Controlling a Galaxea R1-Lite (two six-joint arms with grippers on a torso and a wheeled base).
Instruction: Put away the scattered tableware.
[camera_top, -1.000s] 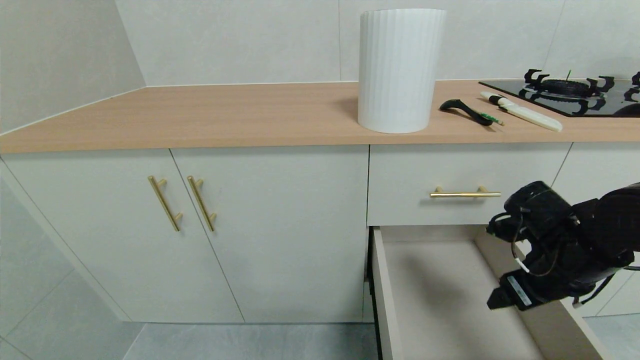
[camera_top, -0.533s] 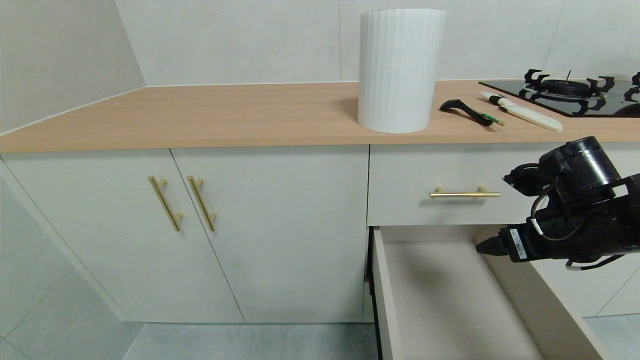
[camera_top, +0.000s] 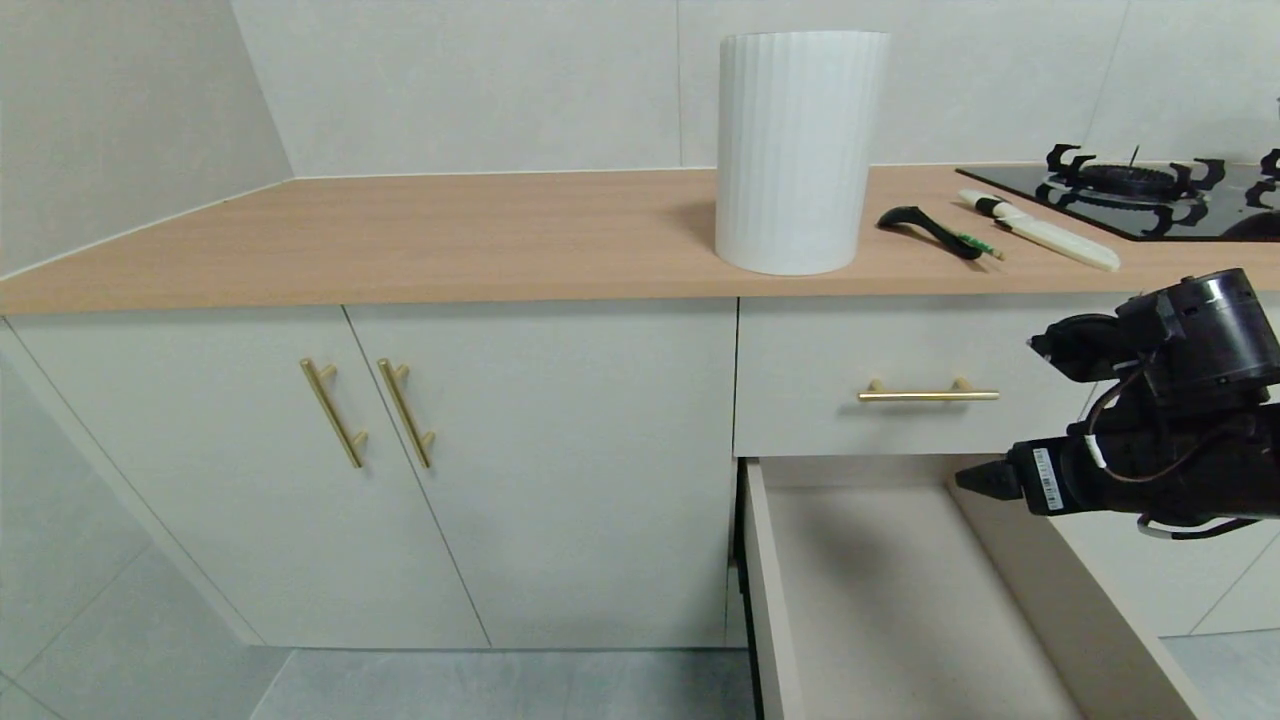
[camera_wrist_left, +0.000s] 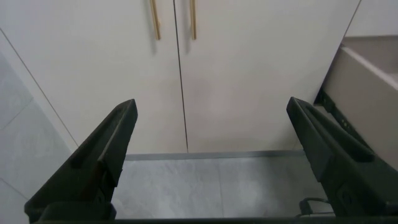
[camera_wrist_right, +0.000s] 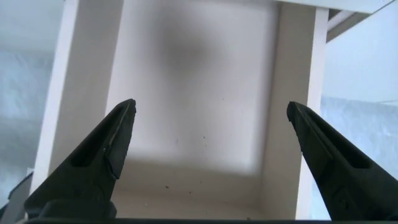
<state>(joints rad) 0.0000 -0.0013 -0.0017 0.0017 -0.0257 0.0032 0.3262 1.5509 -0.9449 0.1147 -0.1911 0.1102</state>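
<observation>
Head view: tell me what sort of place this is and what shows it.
Probably a home kitchen: a wooden countertop over handled cabinets, a gas hob set into it, and a knife lying beside the hob.

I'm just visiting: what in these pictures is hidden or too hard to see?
Head view: the tall white container hides its own inside and the counter behind it.
Head view: the front of the open drawer is cut off by the lower edge; the right end effector covers its back right corner.
Head view: the stove runs off the right edge.
Head view: the dark utensil is too small to identify.
</observation>
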